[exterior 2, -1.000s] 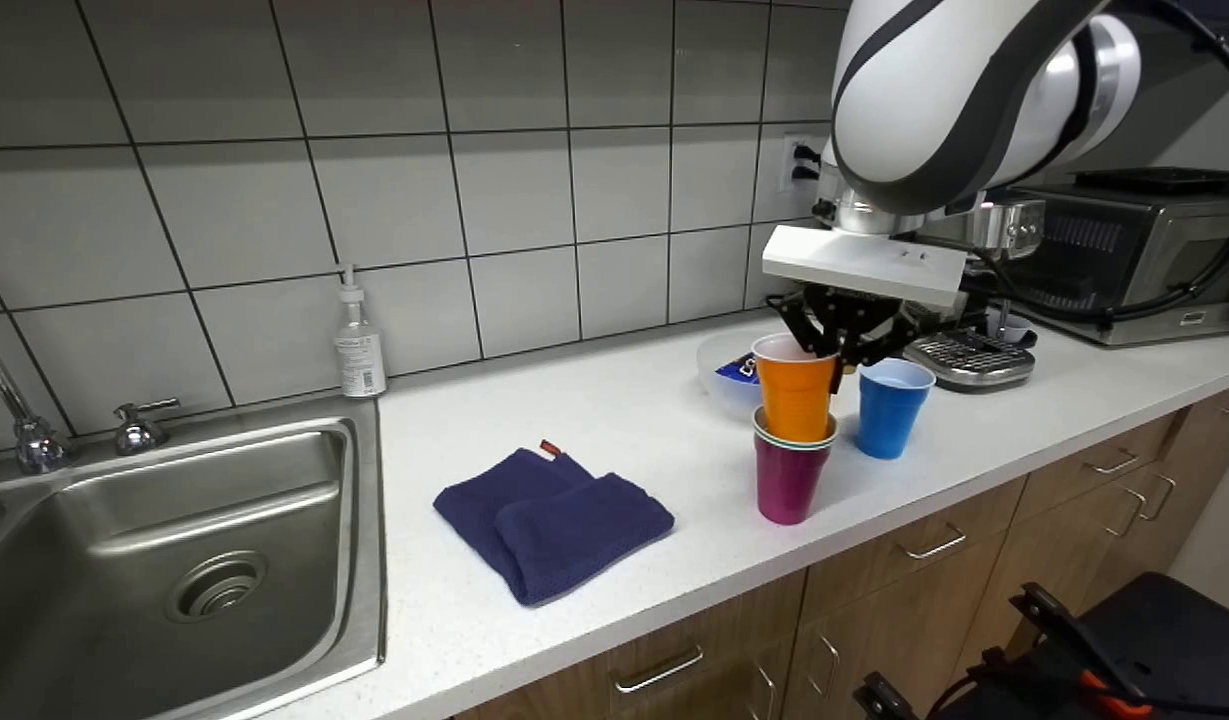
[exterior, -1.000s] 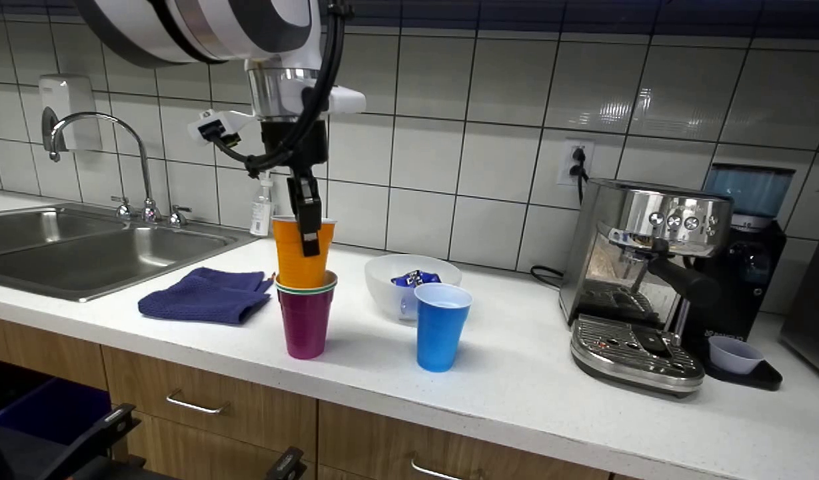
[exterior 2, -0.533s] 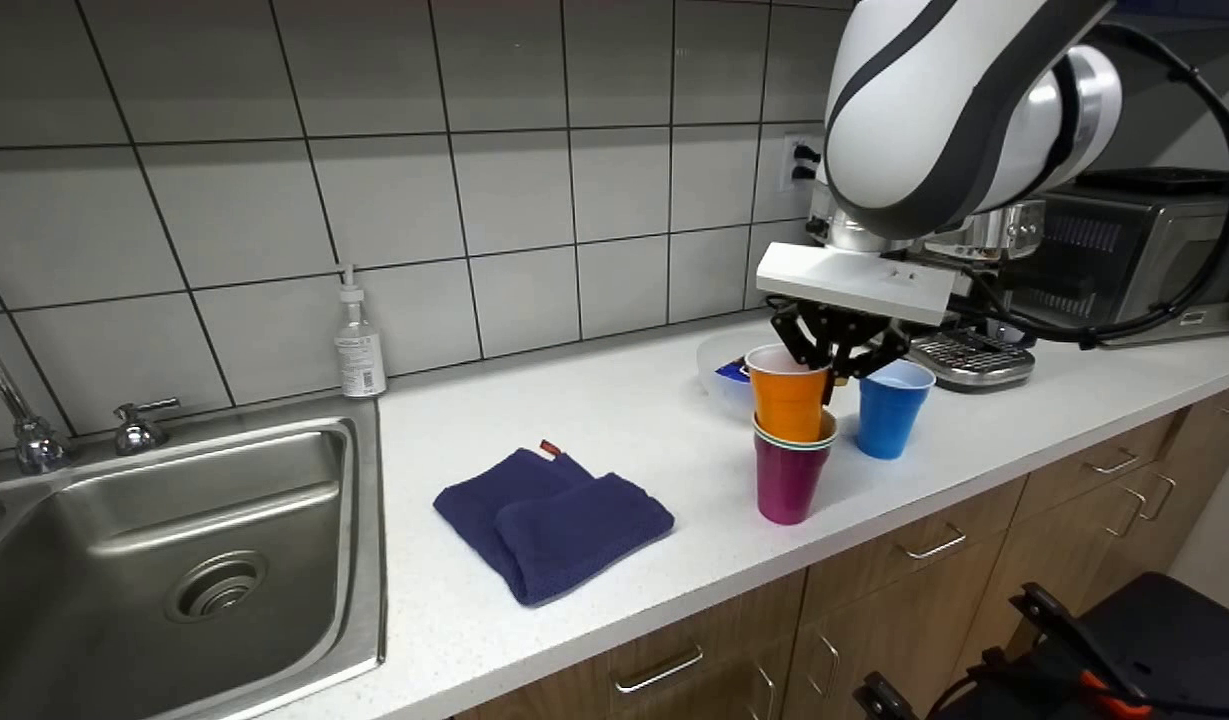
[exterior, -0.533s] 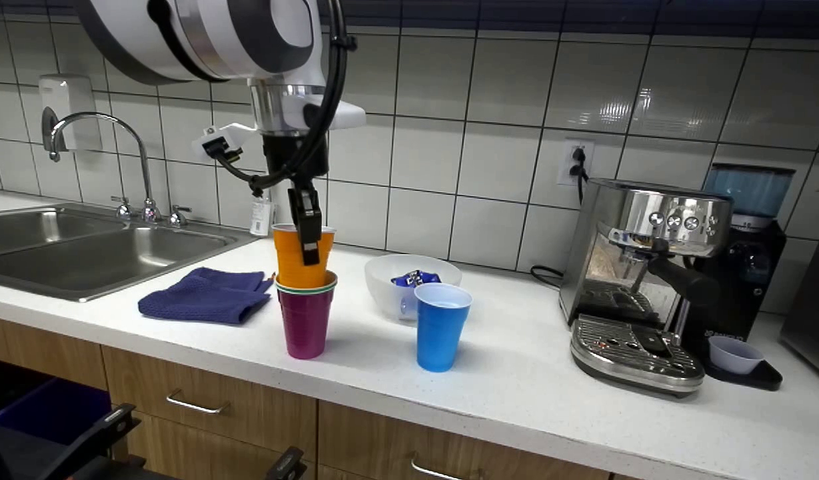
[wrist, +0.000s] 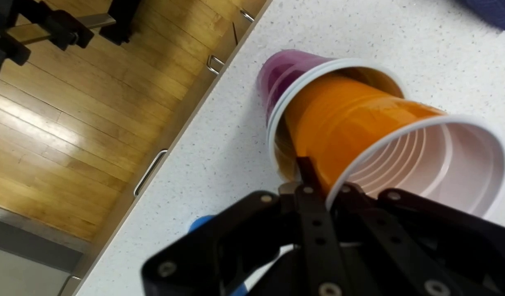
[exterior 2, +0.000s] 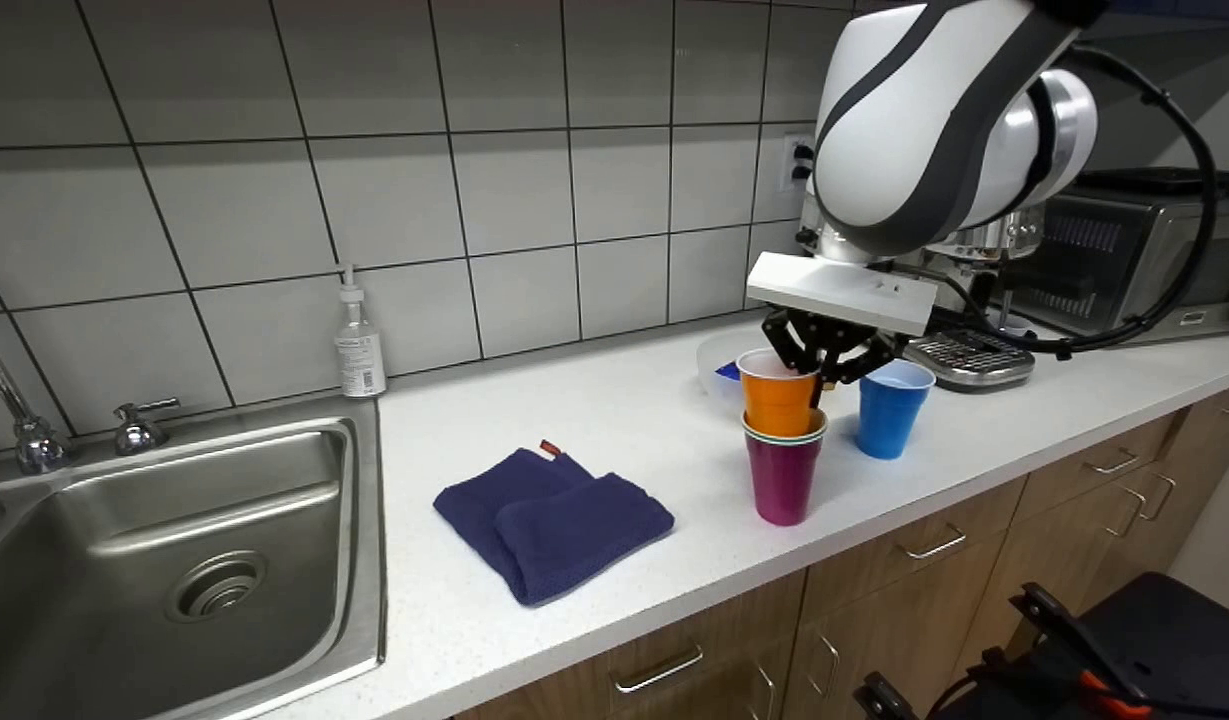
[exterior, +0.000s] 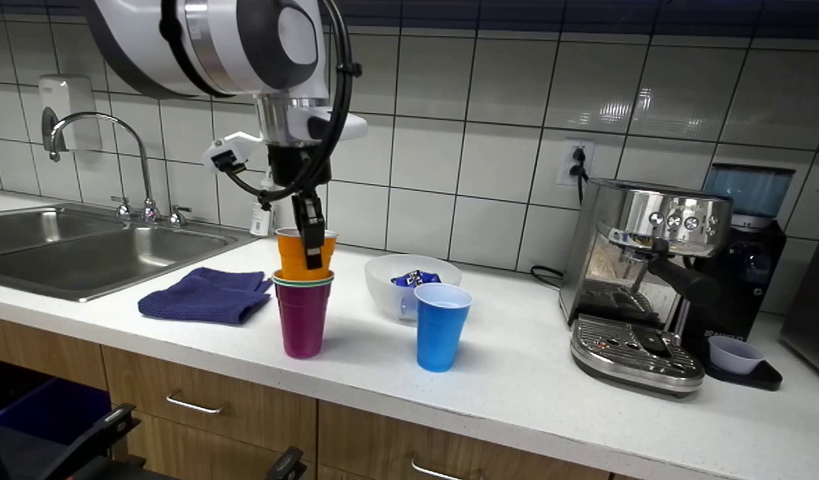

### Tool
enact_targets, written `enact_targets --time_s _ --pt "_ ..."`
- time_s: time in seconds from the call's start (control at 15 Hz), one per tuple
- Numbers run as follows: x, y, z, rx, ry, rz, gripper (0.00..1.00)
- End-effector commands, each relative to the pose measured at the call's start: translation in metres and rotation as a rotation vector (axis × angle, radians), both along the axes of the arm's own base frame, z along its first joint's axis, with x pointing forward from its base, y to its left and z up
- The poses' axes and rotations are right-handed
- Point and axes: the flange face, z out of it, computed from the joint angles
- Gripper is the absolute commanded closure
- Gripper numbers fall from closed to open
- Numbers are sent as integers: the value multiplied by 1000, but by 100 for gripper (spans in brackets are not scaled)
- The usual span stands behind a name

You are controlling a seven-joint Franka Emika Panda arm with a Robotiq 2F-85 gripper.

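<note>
My gripper (exterior: 313, 253) is shut on the side wall of an orange cup (exterior: 292, 252), near its white rim. In the wrist view, one finger of the gripper (wrist: 324, 183) lies outside the orange cup (wrist: 338, 119) and the other goes inside its mouth. The orange cup's lower part is inside a magenta cup (exterior: 302, 320), also seen in an exterior view (exterior 2: 782, 480). A green-edged rim shows at the magenta cup's mouth, with a yellowish inner wall in the wrist view. A blue cup (exterior: 442, 327) stands upright apart from them. The orange cup's base is hidden.
A translucent white bowl (exterior: 379, 287) with blue wrapped packets (exterior: 416, 278) stands behind the blue cup. A folded navy cloth (exterior 2: 564, 525) lies beside the sink (exterior 2: 364, 560). A soap bottle (exterior 2: 359, 350) stands at the wall. An espresso machine (exterior: 649, 213) stands farther along the counter.
My gripper has moved down with the orange cup, which now sits deeper in the magenta cup. The magenta cup has shifted slightly toward the sink side.
</note>
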Motion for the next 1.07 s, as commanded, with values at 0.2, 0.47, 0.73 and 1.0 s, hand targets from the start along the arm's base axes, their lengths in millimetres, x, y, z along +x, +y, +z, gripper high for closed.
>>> enact_targets --time_s 0.2,0.47,0.73,1.0 --pt "16 -1 -4 -7 -15 2 100" --pt "14 -2 -7 -6 -4 2 100" --pt "10 -2 -6 -8 -1 3 100" --pt "5 -2 -7 -10 9 1 100"
